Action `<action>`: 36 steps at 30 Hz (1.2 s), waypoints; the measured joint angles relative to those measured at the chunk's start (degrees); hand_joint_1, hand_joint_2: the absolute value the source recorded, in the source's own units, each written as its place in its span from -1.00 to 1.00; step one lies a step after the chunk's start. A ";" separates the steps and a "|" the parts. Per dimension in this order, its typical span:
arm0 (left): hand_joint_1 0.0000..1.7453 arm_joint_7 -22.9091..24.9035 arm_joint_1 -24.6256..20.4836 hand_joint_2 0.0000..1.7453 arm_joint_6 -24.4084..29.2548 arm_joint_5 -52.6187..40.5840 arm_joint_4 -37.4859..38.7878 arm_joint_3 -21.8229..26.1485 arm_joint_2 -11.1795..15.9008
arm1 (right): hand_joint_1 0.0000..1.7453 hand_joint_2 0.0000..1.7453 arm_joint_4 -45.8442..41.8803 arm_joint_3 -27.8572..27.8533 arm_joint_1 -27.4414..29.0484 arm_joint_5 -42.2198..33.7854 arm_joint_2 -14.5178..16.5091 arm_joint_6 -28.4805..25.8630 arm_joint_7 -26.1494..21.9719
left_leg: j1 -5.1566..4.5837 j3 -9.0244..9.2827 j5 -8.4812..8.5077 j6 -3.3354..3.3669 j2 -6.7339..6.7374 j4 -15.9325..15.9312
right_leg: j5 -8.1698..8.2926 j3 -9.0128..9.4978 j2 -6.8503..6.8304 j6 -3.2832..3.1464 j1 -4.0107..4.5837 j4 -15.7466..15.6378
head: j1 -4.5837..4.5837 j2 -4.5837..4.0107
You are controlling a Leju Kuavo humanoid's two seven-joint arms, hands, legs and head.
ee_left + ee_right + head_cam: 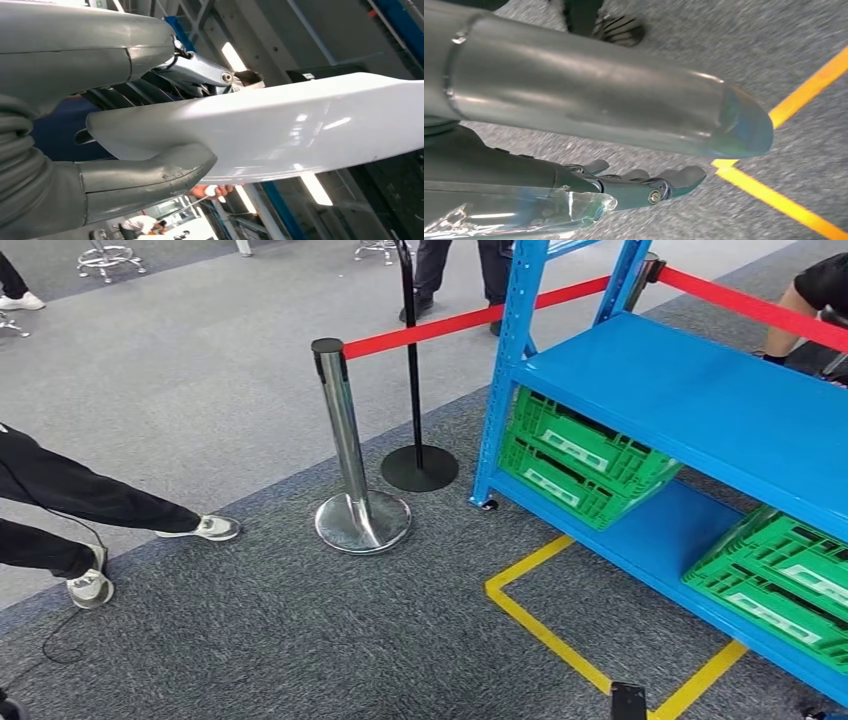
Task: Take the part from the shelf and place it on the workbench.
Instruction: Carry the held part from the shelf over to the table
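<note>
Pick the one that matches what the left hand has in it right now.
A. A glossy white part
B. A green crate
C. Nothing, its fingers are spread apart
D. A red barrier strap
A. In the left wrist view the left hand grips a glossy white part, with the thick grey thumb pressed against one side of it and the darker fingers on the other.

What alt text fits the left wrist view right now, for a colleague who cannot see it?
The left hand grips a glossy white part that stretches across the frame, thumb under it and darker fingers above. Behind it are blue shelf uprights and ceiling lights.
</note>
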 joint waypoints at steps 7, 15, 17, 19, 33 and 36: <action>1.00 0.00 0.11 1.00 0.02 0.05 0.02 0.37 -0.02 | -1.00 -1.00 0.10 0.78 0.57 1.46 -0.26 -0.54 2.11 | -0.06 -7.73 -7.60 -1.26 5.19 15.49 | 0.50 0.00 -5.23 -1.78 0.37 -0.77 | -0.44 -0.01; 1.00 0.00 -0.05 1.00 0.01 0.02 0.01 1.02 -0.04 | -1.00 -1.00 0.42 1.36 0.50 2.12 -0.42 -0.40 3.03 | -0.89 1.03 -0.99 0.27 9.63 -0.14 | 0.01 0.29 -10.55 -0.72 1.05 -0.51 | -0.41 -0.02; 1.00 0.00 0.13 1.00 0.02 -0.01 -0.01 1.18 -0.03 | -1.00 -1.00 0.46 1.51 0.39 2.27 -0.44 -0.36 3.11 | -0.71 0.90 -0.71 0.92 8.32 -0.30 | -0.59 0.18 -9.95 -0.03 0.83 -0.03 | -0.35 -0.02; 1.00 0.00 0.10 1.00 0.01 -0.04 -0.02 1.20 -0.05 | -1.00 -1.00 0.48 1.71 0.41 2.37 -0.46 -0.37 3.15 | -0.41 0.93 -0.43 1.52 7.08 -0.47 | -3.08 -1.55 -6.54 0.59 0.59 4.00 | -0.12 -0.02; 1.00 0.00 0.36 1.00 0.01 -0.05 -0.01 1.17 -0.14 | -1.00 -1.00 0.72 1.85 0.81 2.46 -0.68 -0.40 3.25 | 0.26 -0.91 -0.39 -0.70 0.09 0.91 | 0.40 0.91 -1.28 -0.79 0.07 -1.07 | -0.09 -0.02; 1.00 0.00 0.18 1.00 0.01 -0.05 0.00 1.13 -0.13 | -1.00 -1.00 0.73 1.85 0.92 2.48 -0.69 -0.40 3.22 | 0.02 -5.70 -5.53 -1.07 4.53 10.58 | 0.59 0.89 -3.68 -1.49 0.21 -1.43 | -0.48 -0.02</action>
